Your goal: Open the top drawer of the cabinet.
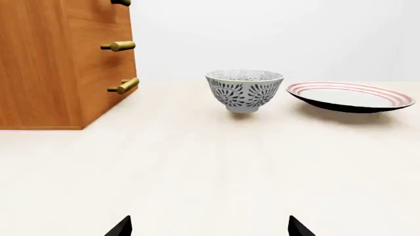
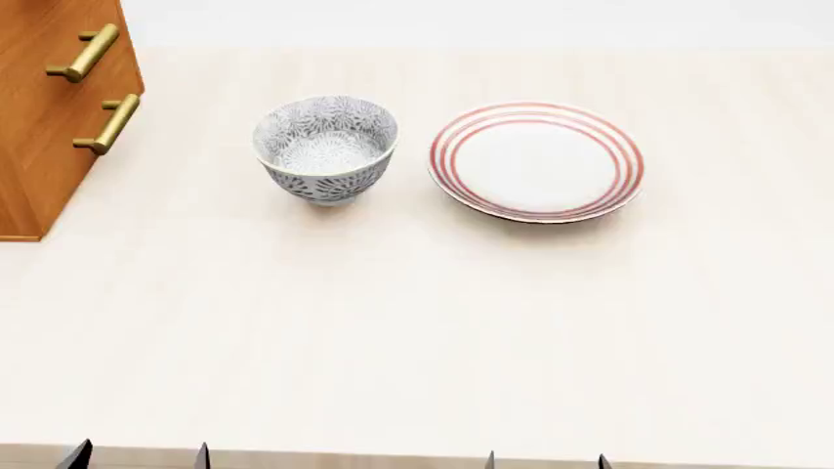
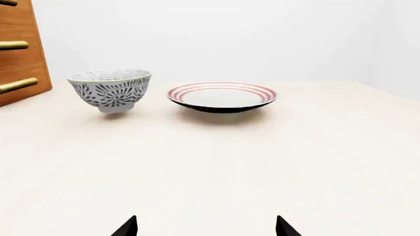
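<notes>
The orange-brown cabinet (image 1: 46,64) stands at the table's far left, with brass bar handles on its front. Only the tip of the top drawer's handle (image 1: 120,2) shows, at the frame's edge; it also shows in the right wrist view (image 3: 8,2). In the head view the cabinet (image 2: 39,127) shows only the two lower handles, and the top drawer is out of view. No drawer front sticks out. My left gripper (image 1: 210,230) is open and empty, low over the table and well short of the cabinet. My right gripper (image 3: 205,230) is open and empty. Both also show at the near table edge: left (image 2: 140,457), right (image 2: 546,461).
A patterned grey-white bowl (image 2: 326,149) stands just right of the cabinet. A white plate with red rings (image 2: 536,160) lies to the right of the bowl. The middle drawer handle (image 1: 118,46) and the bottom drawer handle (image 1: 125,86) jut out from the cabinet front.
</notes>
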Controlling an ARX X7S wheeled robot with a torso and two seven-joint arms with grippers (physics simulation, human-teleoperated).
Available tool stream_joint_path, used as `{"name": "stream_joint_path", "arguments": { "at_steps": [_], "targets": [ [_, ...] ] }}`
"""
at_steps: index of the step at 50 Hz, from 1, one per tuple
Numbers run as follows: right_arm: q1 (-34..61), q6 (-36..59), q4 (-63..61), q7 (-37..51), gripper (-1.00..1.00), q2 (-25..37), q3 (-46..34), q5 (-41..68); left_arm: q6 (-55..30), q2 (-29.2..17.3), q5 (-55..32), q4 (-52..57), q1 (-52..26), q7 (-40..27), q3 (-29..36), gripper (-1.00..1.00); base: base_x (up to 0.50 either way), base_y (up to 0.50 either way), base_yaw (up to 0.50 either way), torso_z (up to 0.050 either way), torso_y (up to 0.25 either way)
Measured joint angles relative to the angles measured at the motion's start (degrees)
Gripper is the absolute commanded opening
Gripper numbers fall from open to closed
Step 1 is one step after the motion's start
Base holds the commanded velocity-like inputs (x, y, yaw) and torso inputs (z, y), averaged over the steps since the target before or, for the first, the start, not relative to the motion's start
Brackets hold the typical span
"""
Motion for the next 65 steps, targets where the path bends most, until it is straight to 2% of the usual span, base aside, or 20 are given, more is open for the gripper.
{"name": "stream_joint_path", "arguments": {
  "at_steps": [35, 65],
  "targets": [
    [0.02, 0.14, 0.15, 4.62, 1.0, 3.73, -4.62, 3.28, -1.05, -3.86, -3.62, 0.47, -0.03, -3.94, 4.75, 1.0, 0.0, 0.0, 0.0, 0.0, 0.0],
    [0.26, -0.08, 0.37, 7.08, 1.0, 5.73, -7.05, 5.19, 1.04, -6.1, -6.73, 0.7, 0.25, -4.51, 7.34, 1.0, 0.0, 0.0, 0.0, 0.049, 0.0]
  ]
}}
